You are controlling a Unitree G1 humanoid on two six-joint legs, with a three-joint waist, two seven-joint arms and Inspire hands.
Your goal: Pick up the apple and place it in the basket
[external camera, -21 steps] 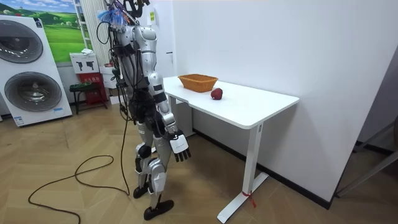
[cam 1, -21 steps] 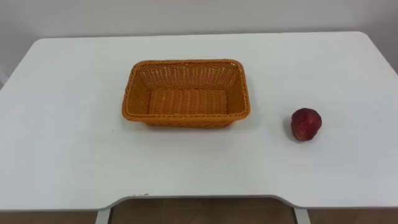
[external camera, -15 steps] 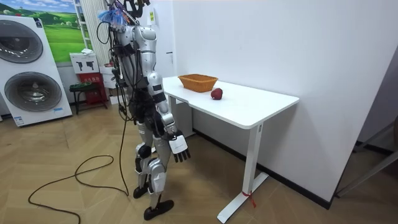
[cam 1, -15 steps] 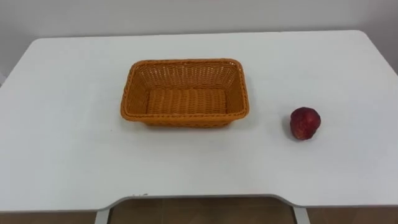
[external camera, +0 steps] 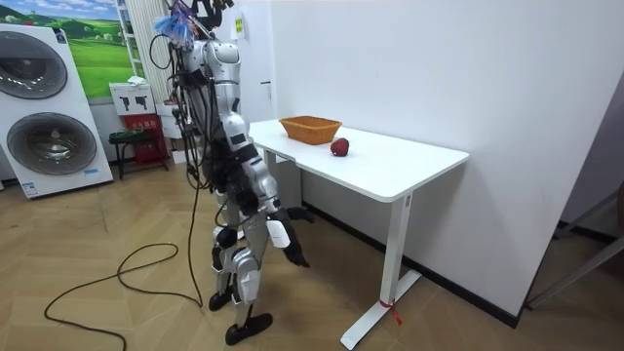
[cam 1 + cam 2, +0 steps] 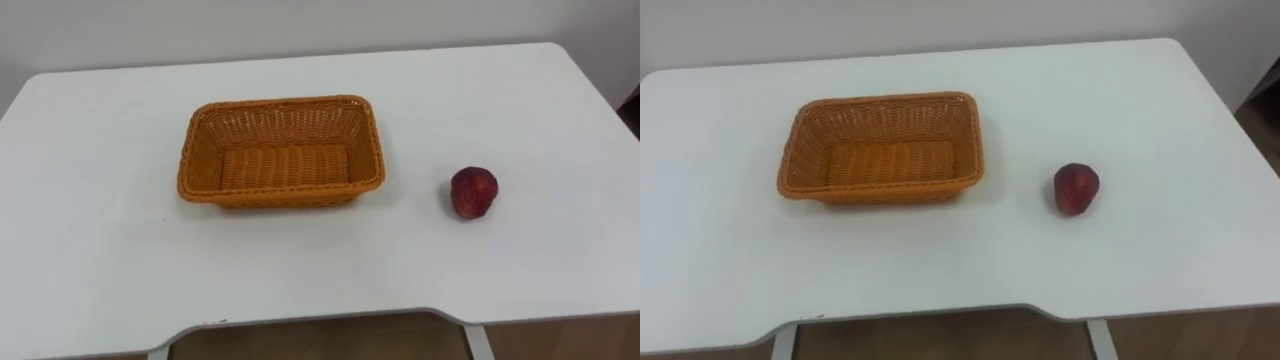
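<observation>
One red apple [image 6: 473, 192], one orange wicker basket [image 6: 280, 195], one white table [image 6: 100, 250]

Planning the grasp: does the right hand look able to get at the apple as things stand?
Probably yes: the apple lies alone on the table, apart from the basket; the right hand hangs below the tabletop.

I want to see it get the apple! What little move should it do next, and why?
Probably raise the right hand, now low by its side, toward the apple: it lies untouched on the table, right of the empty basket.
</observation>
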